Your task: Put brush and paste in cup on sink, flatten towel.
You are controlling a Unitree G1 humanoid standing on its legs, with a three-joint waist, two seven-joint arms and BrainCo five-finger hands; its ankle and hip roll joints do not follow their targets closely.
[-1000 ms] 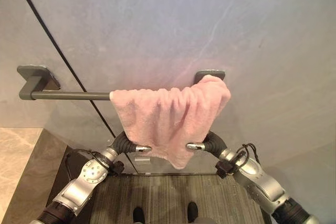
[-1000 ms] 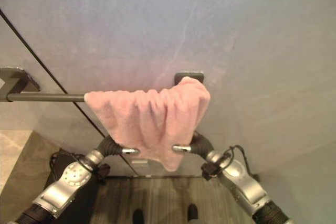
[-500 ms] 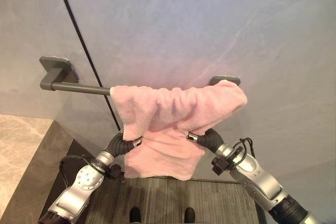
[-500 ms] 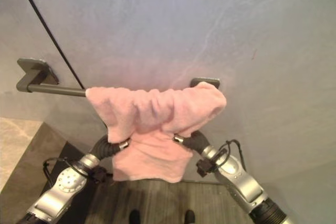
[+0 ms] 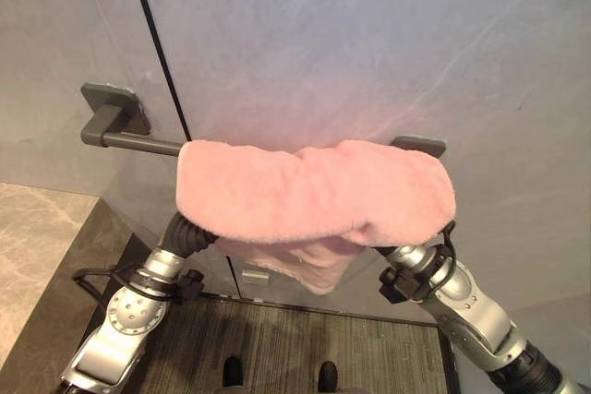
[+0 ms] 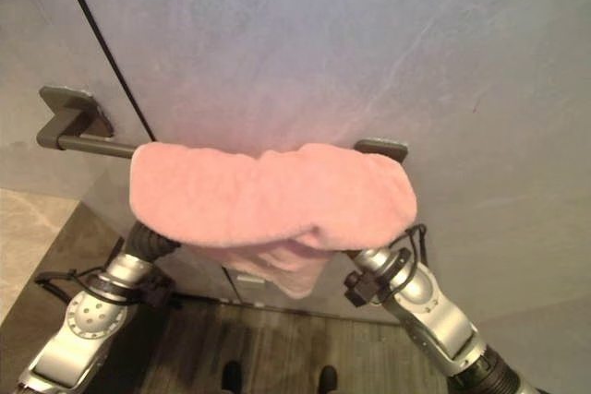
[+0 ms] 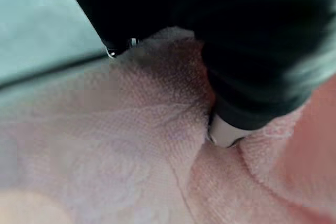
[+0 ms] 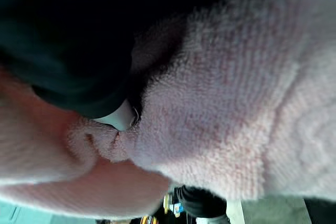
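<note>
The pink towel (image 5: 314,196) hangs over the dark grey towel bar (image 5: 138,142) on the grey wall (image 5: 369,34), covering the bar from near its left bracket to the right bracket (image 5: 417,145) at 3 o'clock, with a looser flap drooping at 6 o'clock. Both arms reach up under the cloth: the left hand (image 7: 226,132) goes in at the towel's 7 o'clock corner, the right hand (image 8: 121,115) at its 5 o'clock corner. In each wrist view the dark cover and a bit of silver are buried in pink folds, so I cannot tell whether either hand is clenched on the cloth or merely pushing it. The towel looks lifted and bunched, not yet flat, so the smoothing step seems underway. The risk from here is that the cloth slides off the bar: if the hands pull outward or down unevenly, more weight may shift to 1 side and drag it to the floor (image 5: 305,348). Fingers snagged in the folds could also tug it off when withdrawn. Brush, paste and cup are out of sight.
</note>
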